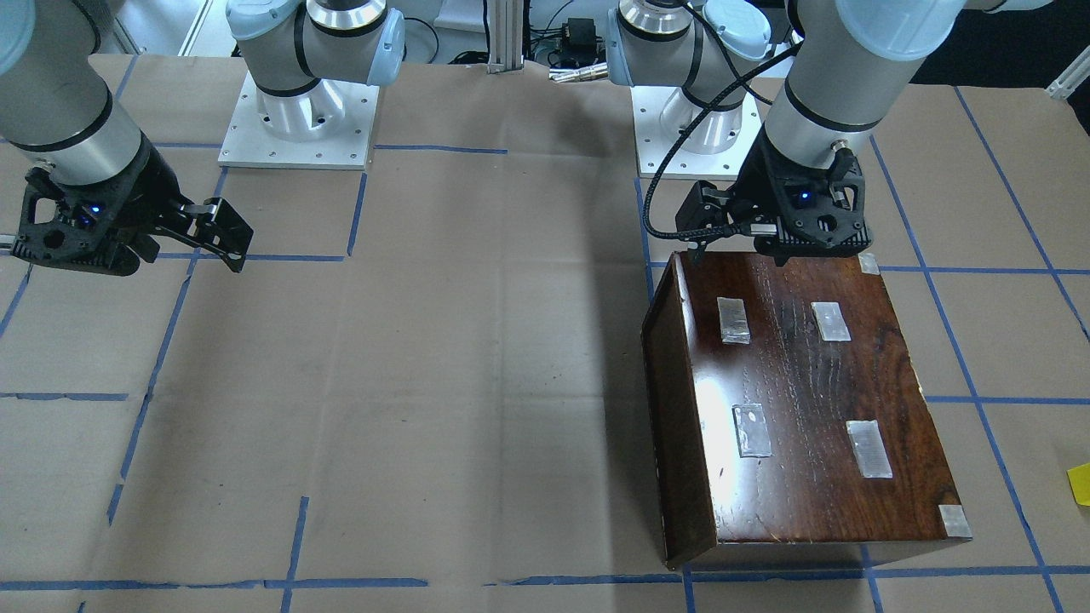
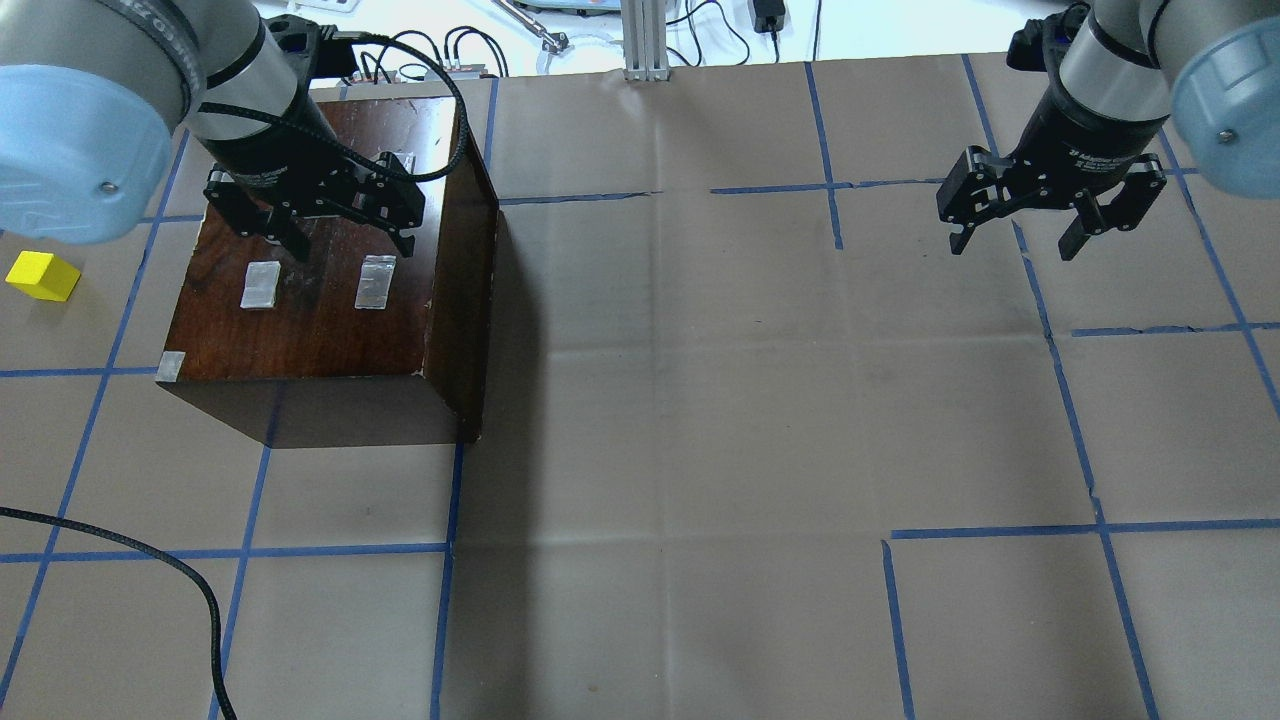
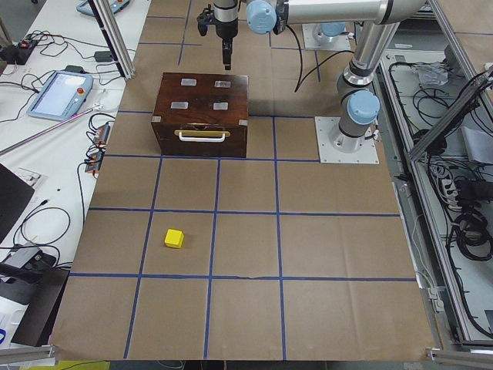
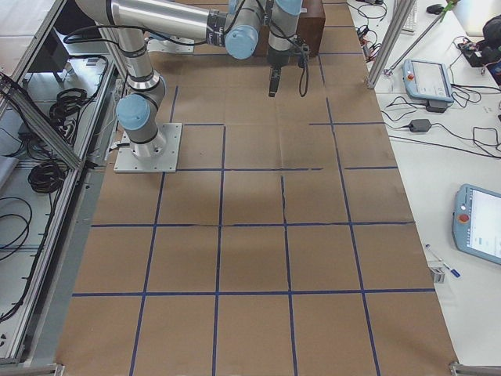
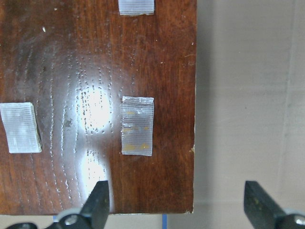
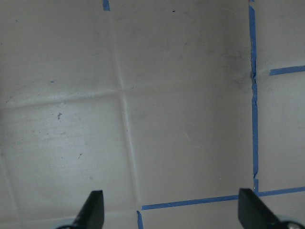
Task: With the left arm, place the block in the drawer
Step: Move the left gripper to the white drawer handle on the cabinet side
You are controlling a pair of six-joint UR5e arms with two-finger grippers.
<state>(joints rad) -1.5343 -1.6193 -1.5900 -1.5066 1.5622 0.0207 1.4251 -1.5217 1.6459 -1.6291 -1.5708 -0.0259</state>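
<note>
The yellow block (image 2: 42, 276) lies on the table to the left of the dark wooden box (image 2: 320, 310). It also shows in the exterior left view (image 3: 175, 238) and at the front view's edge (image 1: 1080, 484). The drawer (image 3: 202, 136) is shut, its front panel and pale handle flush with the box. My left gripper (image 2: 350, 240) hovers open and empty over the box's taped top (image 5: 71, 71). One finger (image 5: 97, 207) is above the wood and the other (image 5: 259, 207) is past the box's edge. My right gripper (image 2: 1015, 240) hangs open and empty over bare table.
The table is covered in brown paper with blue tape lines (image 2: 640, 350). A loose black cable (image 2: 190, 590) hangs at the near left. The arm bases (image 1: 298, 119) stand at the robot's side. Tablets and cables lie beyond the table's far edge (image 3: 58, 89).
</note>
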